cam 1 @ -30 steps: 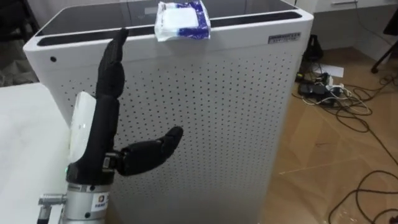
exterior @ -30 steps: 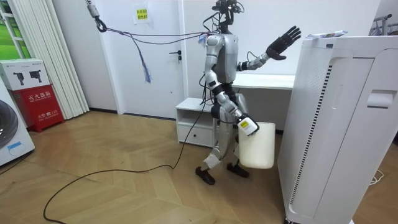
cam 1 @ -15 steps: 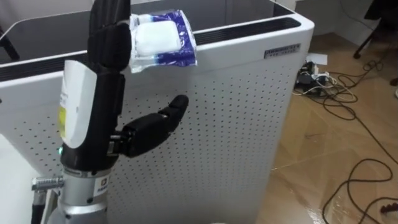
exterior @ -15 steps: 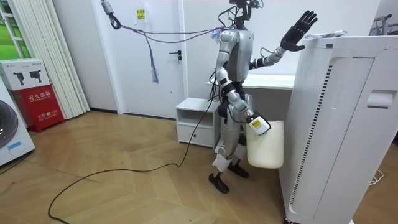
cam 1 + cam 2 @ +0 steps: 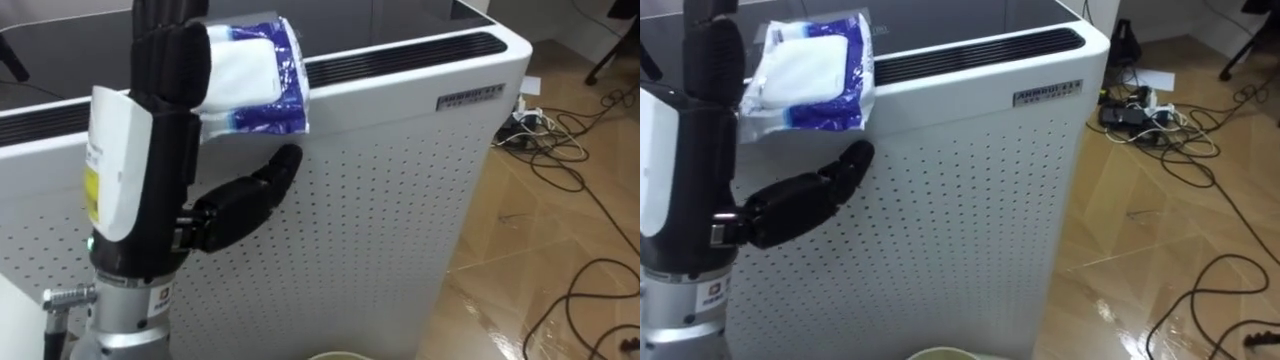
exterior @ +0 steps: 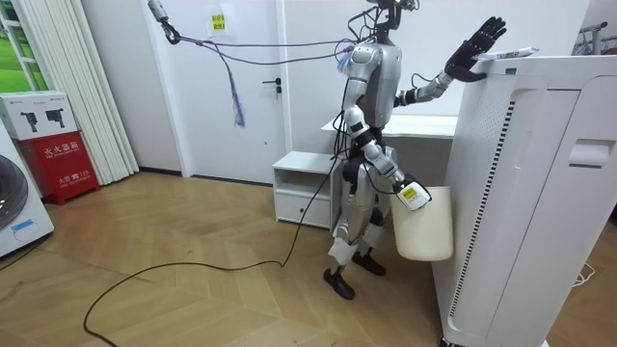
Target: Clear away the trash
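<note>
the robot stands close against a tall white perforated cabinet, with a white counter behind it. its left hand is raised in front of the cabinet's top edge, fingers straight and pointing up, thumb spread out to the side, holding nothing. the garbage, a blue and white plastic packet, lies on the cabinet's top at the front edge, overhanging it a little. the fingers cover the packet's left end, and whether they touch it cannot be told. in the room view the right hand hangs low beside the legs with a white bin at it; its grip cannot be made out. loose cables lie on the wooden floor past the cabinet.
</note>
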Robot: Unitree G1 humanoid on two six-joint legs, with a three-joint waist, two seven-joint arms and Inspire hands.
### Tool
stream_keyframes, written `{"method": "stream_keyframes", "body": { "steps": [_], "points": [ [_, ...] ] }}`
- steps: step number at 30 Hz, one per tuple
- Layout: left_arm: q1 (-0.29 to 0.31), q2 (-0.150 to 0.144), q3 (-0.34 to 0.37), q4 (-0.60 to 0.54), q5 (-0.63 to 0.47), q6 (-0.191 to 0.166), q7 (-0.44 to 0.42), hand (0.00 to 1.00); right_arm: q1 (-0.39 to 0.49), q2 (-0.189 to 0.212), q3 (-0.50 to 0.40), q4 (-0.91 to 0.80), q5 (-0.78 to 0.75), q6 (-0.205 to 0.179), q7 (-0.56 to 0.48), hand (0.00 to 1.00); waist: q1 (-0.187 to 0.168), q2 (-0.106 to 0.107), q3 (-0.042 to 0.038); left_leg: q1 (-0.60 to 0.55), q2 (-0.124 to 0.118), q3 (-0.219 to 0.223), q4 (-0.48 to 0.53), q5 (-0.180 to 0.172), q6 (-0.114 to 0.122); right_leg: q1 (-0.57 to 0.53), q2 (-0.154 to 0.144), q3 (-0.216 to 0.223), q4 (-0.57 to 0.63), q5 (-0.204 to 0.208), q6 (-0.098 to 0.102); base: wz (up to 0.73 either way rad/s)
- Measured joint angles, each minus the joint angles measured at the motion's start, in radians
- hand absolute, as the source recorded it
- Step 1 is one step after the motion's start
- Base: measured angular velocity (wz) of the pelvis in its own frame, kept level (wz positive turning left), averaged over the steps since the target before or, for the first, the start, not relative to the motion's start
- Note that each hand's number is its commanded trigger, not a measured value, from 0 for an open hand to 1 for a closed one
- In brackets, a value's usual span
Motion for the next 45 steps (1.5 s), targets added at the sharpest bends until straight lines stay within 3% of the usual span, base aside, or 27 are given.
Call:
{"method": "stream_keyframes", "body": {
  "steps": [4,7,9,14,20,26,40,45],
  "points": [
    [0.000,0.014,0.001,-0.002,0.073,0.012,-0.005,0.00,0.001,0.000,0.000,0.000,0.000,0.000,0.009,1.00,0.001,0.000,-0.0001,0.016,0.000,0.000,-0.015,0.001,-0.002,0.010,0.000,0.002,0.000,0.003,0.002,0.00],
    [0.000,0.045,0.000,-0.005,0.108,0.027,-0.012,0.00,0.003,-0.001,0.000,0.000,0.000,0.000,0.020,1.00,-0.005,0.004,-0.0021,0.025,0.000,-0.002,-0.018,0.002,-0.003,0.018,0.001,0.000,-0.001,0.005,0.002,0.00],
    [0.006,0.073,-0.003,-0.017,0.116,0.041,-0.031,0.00,0.003,-0.004,0.000,-0.001,0.000,0.001,0.023,1.00,-0.006,0.010,-0.0061,0.023,0.000,-0.003,-0.018,0.003,-0.004,0.017,0.002,0.000,0.000,0.006,0.001,0.00],
    [0.021,0.100,-0.003,-0.023,0.135,0.059,-0.072,0.00,0.003,-0.012,0.000,-0.001,0.000,0.015,0.032,1.00,-0.007,0.023,-0.0142,0.027,0.000,-0.003,-0.019,0.004,-0.006,0.020,0.002,0.002,-0.001,0.006,0.001,0.00],
    [0.063,0.156,-0.006,-0.027,0.138,0.097,-0.130,0.00,0.003,-0.037,0.001,-0.001,0.000,0.021,0.053,1.00,-0.007,0.032,-0.0105,0.027,0.000,-0.005,-0.022,0.005,-0.007,0.020,0.004,0.002,-0.002,0.006,0.001,0.00],
    [0.064,0.159,-0.003,-0.028,0.139,0.108,-0.139,0.00,0.003,-0.061,-0.001,-0.011,0.000,0.041,0.056,1.00,-0.004,0.041,-0.0039,0.025,0.000,-0.005,-0.022,0.005,-0.007,0.020,0.004,0.001,-0.002,0.006,0.001,0.00],
    [0.064,0.162,0.013,-0.029,0.149,0.105,-0.138,0.00,0.007,-0.076,-0.001,-0.019,0.000,0.042,0.063,1.00,0.001,0.053,-0.0029,0.038,-0.002,-0.015,-0.027,0.005,-0.007,0.039,0.004,-0.014,-0.018,0.009,0.000,0.02],
    [0.064,0.162,0.017,-0.032,0.149,0.095,-0.135,0.00,0.019,-0.083,-0.001,-0.045,0.000,0.042,0.063,1.00,0.011,0.060,-0.0060,0.044,-0.001,-0.020,-0.032,0.007,-0.011,0.047,0.005,-0.024,-0.020,0.009,0.000,0.03]
  ]
}}
